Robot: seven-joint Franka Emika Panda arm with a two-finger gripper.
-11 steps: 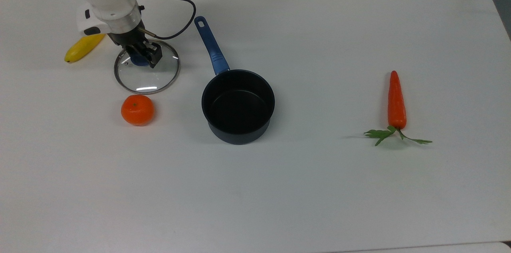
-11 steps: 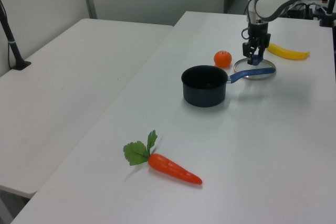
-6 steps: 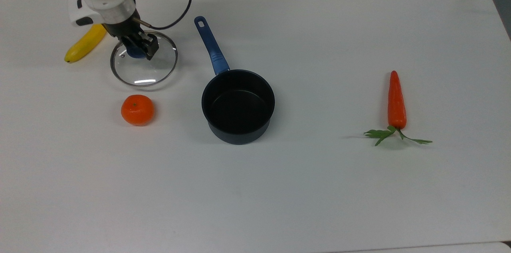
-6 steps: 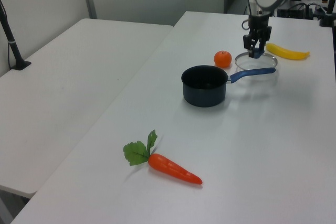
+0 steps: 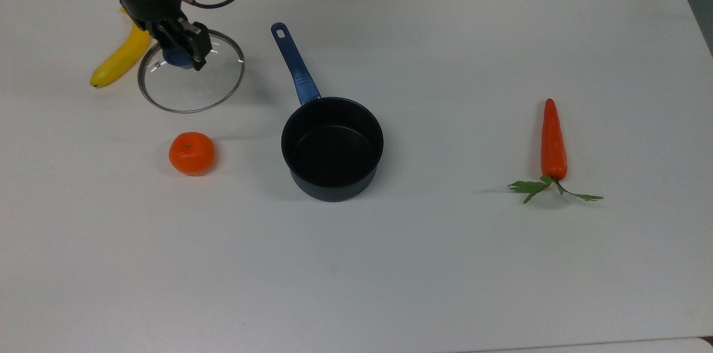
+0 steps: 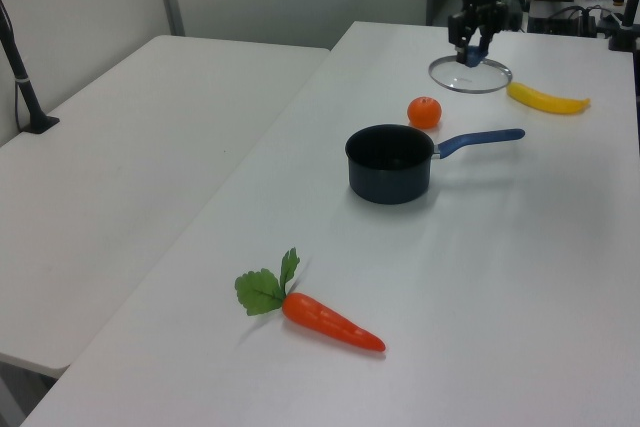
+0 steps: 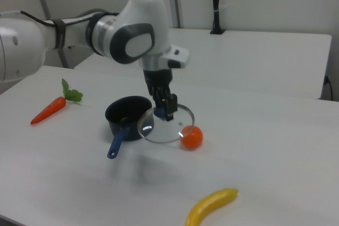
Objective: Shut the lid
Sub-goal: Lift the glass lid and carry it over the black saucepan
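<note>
Positions below use a clock face laid over the top view, 12 o'clock at the far edge of the table, the pan at the centre.

1. Nearest ground: the table surface at 6 o'clock is bare white.

2. At 3 o'clock, well apart from the pan, a carrot lies flat with its green leaves toward the near edge.

3. Centre: the pan stands upright and open, dark inside, with nothing in it. Its blue handle points toward 11 o'clock.

4. At 9 o'clock sits an orange, apart from the pan.

5. At 10 o'clock, further back, the gripper is closed on the blue knob of the lid. In the right view the lid hangs clear of the table, roughly level, with the gripper directly above it. In the left view the lid appears above and beyond the orange.

6. Furthest, behind the lid, a banana lies on the table.

Step in hand, as judged: the lift is done and the carry to the pan is due. The lid is not yet over the pan.

Next move, as judged:
- Travel toward 4 o'clock until the knob is over the pan's centre.
- Keep the lid level and high enough to clear the handle and rim.
- Lower until the metal rim seats all round, then release.
</note>
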